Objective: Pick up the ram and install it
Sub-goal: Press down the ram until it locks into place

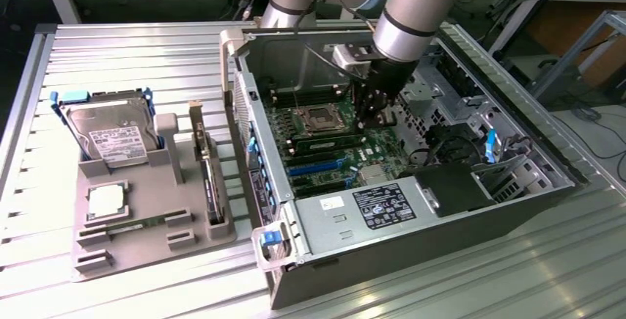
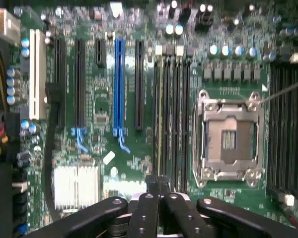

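Note:
The ram is a long thin green stick standing edge-up in one of the black memory slots of the motherboard, beside the empty CPU socket. My gripper reaches down into the open computer case, just over the board. In the wrist view the ram shows as a pale green edge in the outermost slot, the one farthest from the CPU socket. The gripper is shut, its fingertips pressed together right over the ram's end. I cannot tell whether they touch it.
The case walls and drive cage hem in the arm. On the exterior view's left a grey tray holds a hard drive, a CPU and an upright expansion card. Blue and black card slots lie beside the memory slots.

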Controlling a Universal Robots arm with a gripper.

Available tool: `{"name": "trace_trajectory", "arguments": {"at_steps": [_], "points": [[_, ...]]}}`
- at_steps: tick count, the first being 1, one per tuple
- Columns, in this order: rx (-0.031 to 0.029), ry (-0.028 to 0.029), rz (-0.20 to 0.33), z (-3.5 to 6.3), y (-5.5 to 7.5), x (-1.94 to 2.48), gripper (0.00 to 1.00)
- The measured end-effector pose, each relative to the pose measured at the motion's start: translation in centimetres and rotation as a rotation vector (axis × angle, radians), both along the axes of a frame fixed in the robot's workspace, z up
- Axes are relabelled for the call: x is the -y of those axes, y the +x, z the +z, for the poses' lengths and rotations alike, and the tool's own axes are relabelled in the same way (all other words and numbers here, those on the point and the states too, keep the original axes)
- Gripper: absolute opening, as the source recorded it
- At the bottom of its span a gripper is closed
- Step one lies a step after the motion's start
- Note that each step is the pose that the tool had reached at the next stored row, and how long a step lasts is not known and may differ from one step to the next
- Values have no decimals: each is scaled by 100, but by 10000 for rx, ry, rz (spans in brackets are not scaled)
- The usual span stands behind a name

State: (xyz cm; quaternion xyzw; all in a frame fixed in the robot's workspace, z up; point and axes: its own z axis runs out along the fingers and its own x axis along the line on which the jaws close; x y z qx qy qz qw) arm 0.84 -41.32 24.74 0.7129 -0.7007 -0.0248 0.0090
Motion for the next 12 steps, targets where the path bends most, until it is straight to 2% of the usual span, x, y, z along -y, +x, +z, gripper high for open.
{"name": "trace_trajectory", "arguments": {"at_steps": [3,5,9,12], "points": [[-2,-23,-1,2,-233,0,11],[0,-105,-2,0,-472,0,11],[-1,-215,-2,1,-729,1,11],[-2,-258,-3,1,-835,-4,11]]}}
